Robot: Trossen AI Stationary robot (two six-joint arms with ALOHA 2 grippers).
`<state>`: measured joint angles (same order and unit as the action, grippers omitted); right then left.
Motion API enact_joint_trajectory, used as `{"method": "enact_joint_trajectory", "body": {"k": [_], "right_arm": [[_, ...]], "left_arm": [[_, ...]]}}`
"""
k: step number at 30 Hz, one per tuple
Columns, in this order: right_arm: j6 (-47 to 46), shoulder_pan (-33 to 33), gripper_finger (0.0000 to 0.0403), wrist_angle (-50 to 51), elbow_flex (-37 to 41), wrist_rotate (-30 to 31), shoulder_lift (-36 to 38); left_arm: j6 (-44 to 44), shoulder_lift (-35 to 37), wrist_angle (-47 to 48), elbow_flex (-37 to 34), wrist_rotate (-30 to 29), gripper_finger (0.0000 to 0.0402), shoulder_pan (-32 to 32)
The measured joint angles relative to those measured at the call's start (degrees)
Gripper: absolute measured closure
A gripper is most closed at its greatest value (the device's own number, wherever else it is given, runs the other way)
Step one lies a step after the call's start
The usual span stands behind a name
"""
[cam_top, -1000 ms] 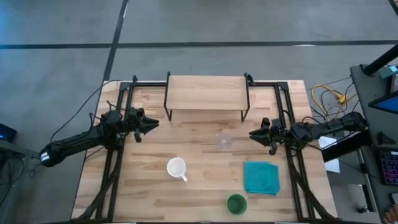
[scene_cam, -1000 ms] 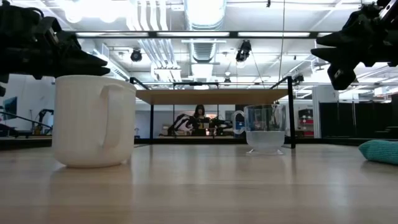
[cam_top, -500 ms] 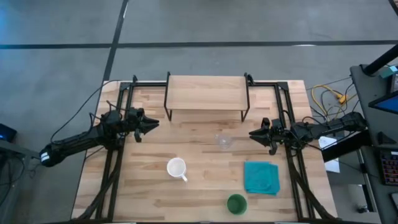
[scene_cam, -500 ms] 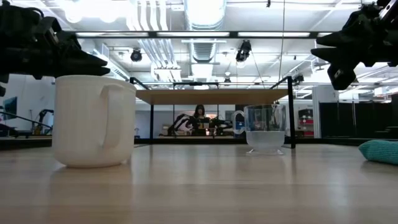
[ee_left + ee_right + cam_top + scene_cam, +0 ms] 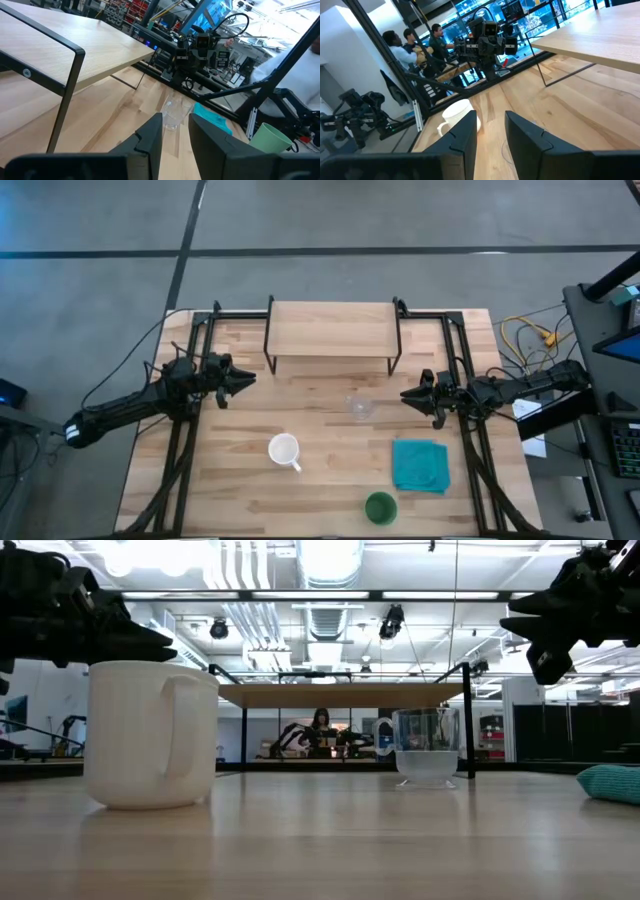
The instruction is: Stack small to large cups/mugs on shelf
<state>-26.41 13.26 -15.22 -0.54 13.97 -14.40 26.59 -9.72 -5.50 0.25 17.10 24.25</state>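
Note:
The small clear glass cup (image 5: pixel 359 407) stands on its base mid-table, in front of the shelf (image 5: pixel 332 328), a light-wood board on black legs at the far edge. The white handled mug (image 5: pixel 285 450) stands upright nearer the front, large in the low view (image 5: pixel 150 735). The green cup (image 5: pixel 380 508) stands at the near edge. My left gripper (image 5: pixel 245 379) hovers open above the table, left of the shelf's front left leg. My right gripper (image 5: pixel 407 394) hovers open just right of the glass cup (image 5: pixel 427 747). Each points inward and holds nothing.
A teal folded cloth (image 5: pixel 420 465) lies flat between the green cup and the right arm. Black frame rails run along both table sides. Bare tabletop lies between mug, glass and shelf front. People (image 5: pixel 415 42) stand beyond the table's left side.

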Motion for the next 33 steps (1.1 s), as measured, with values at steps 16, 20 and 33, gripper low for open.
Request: {"method": "enact_joint_trajectory", "body": {"k": [16, 20, 33], "right_arm": [[0.0, 0.0, 0.0307, 0.0, 0.0, 0.0, 0.0], [0.0, 0.0, 0.0307, 0.0, 0.0, 0.0, 0.0], [16.1, 0.0, 0.0307, -0.1, 0.0, 2.6, 0.0]], "left_arm": [[0.0, 0.0, 0.0, 0.0, 0.0, 0.0320, 0.0], [0.0, 0.0, 0.0, 0.0, 0.0, 0.0320, 0.0], [0.0, 0.0, 0.0, 0.0, 0.0, 0.0320, 0.0]]}}
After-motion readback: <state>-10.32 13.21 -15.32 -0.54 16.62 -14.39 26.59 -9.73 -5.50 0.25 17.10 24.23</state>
